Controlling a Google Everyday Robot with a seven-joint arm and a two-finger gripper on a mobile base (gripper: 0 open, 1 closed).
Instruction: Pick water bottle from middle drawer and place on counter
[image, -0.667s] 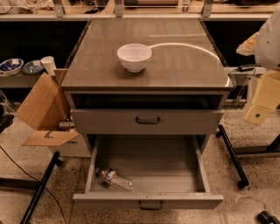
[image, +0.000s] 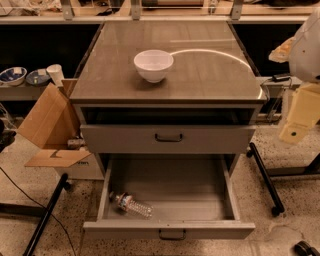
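The water bottle (image: 131, 204) lies on its side in the front left corner of the open middle drawer (image: 170, 230), with its cap end pointing left. The drawer is pulled far out below the grey drawer with the taller front panel (image: 168, 138), which is closed. The counter (image: 200, 70) tops the cabinet and carries a white bowl (image: 153, 64). My gripper (image: 296, 131) hangs on the cream and white arm at the right edge of the view, beside the cabinet at about the height of the upper drawer. It is well apart from the bottle.
An open cardboard box (image: 52, 131) stands on the floor against the cabinet's left side. Dark stand legs (image: 265, 181) with casters run across the floor on the right, and another dark leg (image: 45, 217) on the left. Bowls and a cup (image: 54, 73) sit on a low shelf at the far left.
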